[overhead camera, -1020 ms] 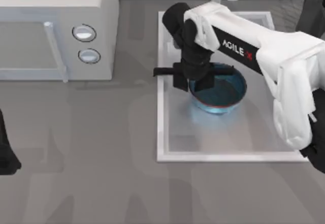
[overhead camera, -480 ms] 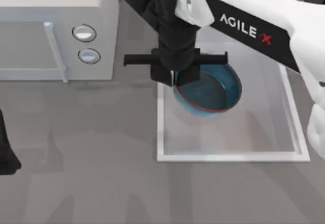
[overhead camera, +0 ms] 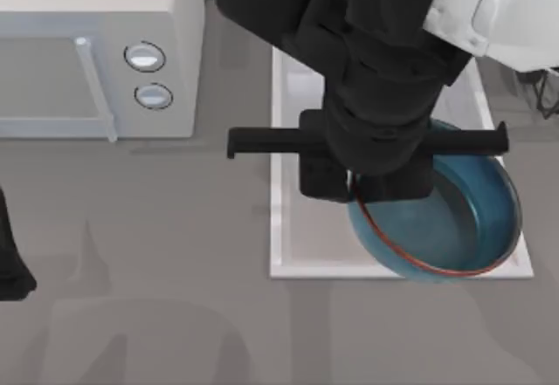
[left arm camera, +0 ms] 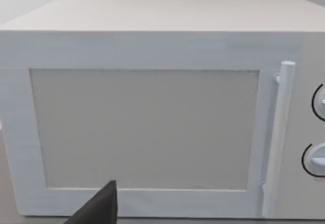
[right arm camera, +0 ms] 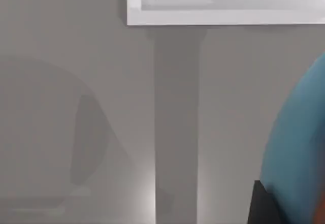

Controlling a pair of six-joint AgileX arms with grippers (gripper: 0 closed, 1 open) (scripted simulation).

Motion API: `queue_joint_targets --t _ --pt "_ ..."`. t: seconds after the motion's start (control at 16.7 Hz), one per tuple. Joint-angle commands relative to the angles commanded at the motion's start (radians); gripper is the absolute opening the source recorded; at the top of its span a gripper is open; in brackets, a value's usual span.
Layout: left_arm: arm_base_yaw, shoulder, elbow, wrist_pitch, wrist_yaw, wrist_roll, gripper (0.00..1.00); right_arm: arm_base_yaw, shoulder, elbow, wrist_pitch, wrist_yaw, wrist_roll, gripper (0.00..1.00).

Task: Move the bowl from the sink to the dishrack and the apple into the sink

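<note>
Right claw point(overhead camera: 367, 191) pinching the bowl point(overhead camera: 454, 228) at its near rim, dishrack point(overhead camera: 546, 97) lying off beyond the bowl's far side.

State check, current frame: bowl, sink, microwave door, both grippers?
bowl: held by its rim, upright, lifted over the sink's front right part.
sink: nothing seen resting on its visible floor.
microwave: door shut.
right gripper: shut on the bowl's rim, above the sink.
left gripper: parked at the table's left edge.
</note>
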Motion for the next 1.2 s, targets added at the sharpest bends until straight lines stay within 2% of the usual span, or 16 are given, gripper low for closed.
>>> queue_joint_targets --t 0.24,0.66,0.9,1.2 --pt "0.0 0.0 0.0 0.0 0.0 0.0 1.0 0.046 -0.084 -0.053 -0.043 0.007 0.045 0.0" --pt "0.0 0.0 0.0 0.0 0.0 0.0 1.0 0.015 -0.105 -0.066 -0.008 -0.015 0.019 0.0" --pt "0.0 0.0 0.0 0.0 0.0 0.0 1.0 -0.151 -0.201 -0.15 0.182 -0.116 -0.11 0.0" --pt "0.0 0.0 0.0 0.0 0.0 0.0 1.0 -0.518 -0.342 -0.311 0.608 -0.293 -0.368 0.0"
